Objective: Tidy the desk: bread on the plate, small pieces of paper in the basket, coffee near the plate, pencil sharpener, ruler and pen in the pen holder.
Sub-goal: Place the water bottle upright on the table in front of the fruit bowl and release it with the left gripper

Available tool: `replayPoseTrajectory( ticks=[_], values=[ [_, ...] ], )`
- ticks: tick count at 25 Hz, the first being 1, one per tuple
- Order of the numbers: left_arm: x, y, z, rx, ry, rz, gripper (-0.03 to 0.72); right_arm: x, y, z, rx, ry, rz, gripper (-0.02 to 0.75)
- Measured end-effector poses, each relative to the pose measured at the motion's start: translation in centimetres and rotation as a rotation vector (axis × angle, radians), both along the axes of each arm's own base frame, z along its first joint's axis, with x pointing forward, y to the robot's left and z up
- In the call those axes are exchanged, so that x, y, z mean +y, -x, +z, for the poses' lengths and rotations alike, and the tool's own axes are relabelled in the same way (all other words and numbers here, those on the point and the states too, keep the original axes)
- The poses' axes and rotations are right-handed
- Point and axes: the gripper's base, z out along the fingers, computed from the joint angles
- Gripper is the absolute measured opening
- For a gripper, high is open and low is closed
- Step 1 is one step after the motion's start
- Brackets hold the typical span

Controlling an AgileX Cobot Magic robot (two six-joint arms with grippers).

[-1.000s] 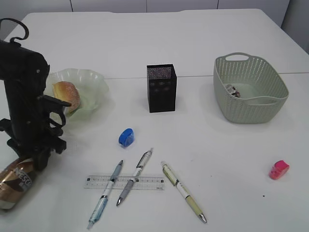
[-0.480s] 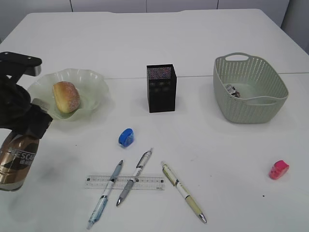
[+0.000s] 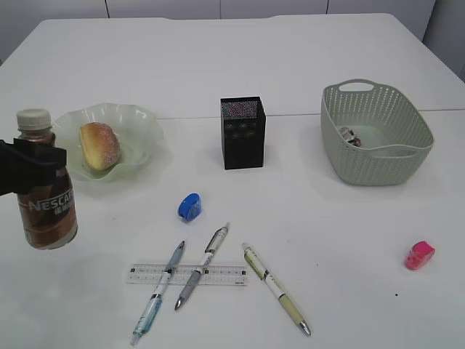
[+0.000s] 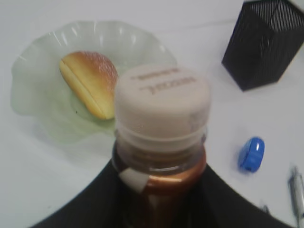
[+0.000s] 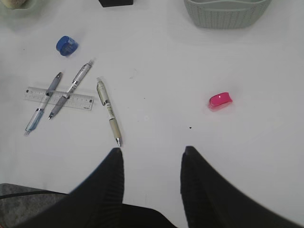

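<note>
My left gripper (image 3: 29,166) is shut on the brown coffee bottle (image 3: 46,202), holding it upright at the table's left, just in front of the green plate (image 3: 138,123); its cap fills the left wrist view (image 4: 161,97). The bread (image 3: 99,145) lies on the plate. The black pen holder (image 3: 243,132) stands mid-table. A blue sharpener (image 3: 189,206), a ruler (image 3: 218,275) and three pens (image 3: 276,288) lie in front. A pink sharpener (image 3: 419,255) lies at the right. My right gripper (image 5: 151,153) is open and empty, above bare table, out of the exterior view.
The grey-green basket (image 3: 407,156) stands at the back right with a crumpled bit of paper (image 3: 350,135) inside. Two of the pens lie across the ruler. The table's front edge shows at the lower left of the right wrist view.
The left gripper has lifted the coffee bottle from lying tilted at the front left and turned it upright. The arm has drawn back to the left edge, uncovering the plate and bread.
</note>
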Motion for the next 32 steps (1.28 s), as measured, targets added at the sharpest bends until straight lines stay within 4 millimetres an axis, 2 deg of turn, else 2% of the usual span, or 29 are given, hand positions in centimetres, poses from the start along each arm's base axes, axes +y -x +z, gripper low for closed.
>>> replayPoseTrajectory(
  ticks=[5, 10, 15, 22, 32],
  values=[
    [0.7, 0.6, -0.5, -0.11, 0.117, 0.107, 0.245, 0.0, 0.0, 0.0, 0.0, 0.0, 0.0, 0.326],
    [0.9, 0.4, 0.1, -0.187, 0.142, 0.126, 0.245, 0.0, 0.0, 0.0, 0.0, 0.0, 0.0, 0.326],
    [0.9, -0.3, 0.9, -0.349, 0.115, 0.122, 0.245, 0.0, 0.0, 0.0, 0.0, 0.002, -0.001, 0.326],
    [0.6, -2.0, -2.6, -0.33, 0.048, 0.121, 0.245, 0.0, 0.0, 0.0, 0.0, 0.005, -0.001, 0.326],
    [0.6, -3.0, -4.4, -0.382, 0.034, 0.133, 0.245, -0.2, 0.0, 0.0, -0.002, 0.025, -0.008, 0.326]
  ],
)
